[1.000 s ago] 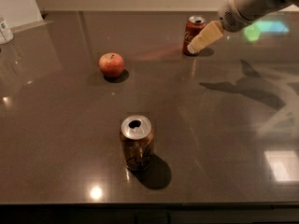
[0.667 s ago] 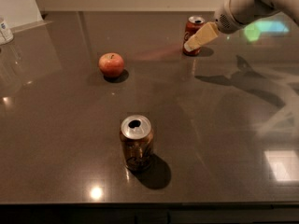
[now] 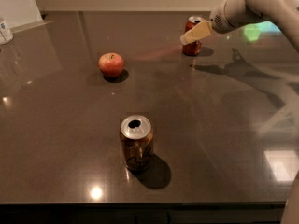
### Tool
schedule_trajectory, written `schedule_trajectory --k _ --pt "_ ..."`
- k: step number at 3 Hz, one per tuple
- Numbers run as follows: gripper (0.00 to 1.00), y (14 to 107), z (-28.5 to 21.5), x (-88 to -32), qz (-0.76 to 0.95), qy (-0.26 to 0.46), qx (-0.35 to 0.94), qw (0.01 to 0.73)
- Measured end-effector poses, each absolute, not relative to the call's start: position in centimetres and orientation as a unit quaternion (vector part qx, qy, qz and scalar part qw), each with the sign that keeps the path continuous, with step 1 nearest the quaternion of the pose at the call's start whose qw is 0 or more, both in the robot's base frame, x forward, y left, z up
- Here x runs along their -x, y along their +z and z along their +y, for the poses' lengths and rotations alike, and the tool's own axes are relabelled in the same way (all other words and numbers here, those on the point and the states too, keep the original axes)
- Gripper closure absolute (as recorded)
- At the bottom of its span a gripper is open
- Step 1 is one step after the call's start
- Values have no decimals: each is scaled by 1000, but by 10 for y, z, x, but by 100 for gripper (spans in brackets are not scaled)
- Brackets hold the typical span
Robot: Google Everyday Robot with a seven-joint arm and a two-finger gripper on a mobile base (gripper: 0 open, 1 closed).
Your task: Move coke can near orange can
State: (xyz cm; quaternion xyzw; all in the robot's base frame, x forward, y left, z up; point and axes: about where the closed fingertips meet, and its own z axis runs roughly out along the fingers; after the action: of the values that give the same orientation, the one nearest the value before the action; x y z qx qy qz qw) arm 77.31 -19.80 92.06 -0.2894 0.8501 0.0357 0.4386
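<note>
Our gripper [image 3: 194, 33] hangs at the far right of the table [image 3: 224, 139], seemingly against the coke can [image 3: 190, 48]; its jaws are open. Since earlier it has edged left, and the can sits unmoved.

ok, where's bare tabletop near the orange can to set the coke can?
Bare dark tabletop on both sides of the brownish-orange aluminium can, and between it and the round red apple. Crowded only at the far right, where the gripper is at the red Coca-Cola can.
</note>
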Motion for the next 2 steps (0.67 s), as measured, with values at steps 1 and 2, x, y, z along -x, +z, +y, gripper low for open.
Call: schedule_trajectory --k 1,2 --pt "0 916 -202 -795 847 46 272 454" --pt "0 911 -206 -809 848 53 261 459"
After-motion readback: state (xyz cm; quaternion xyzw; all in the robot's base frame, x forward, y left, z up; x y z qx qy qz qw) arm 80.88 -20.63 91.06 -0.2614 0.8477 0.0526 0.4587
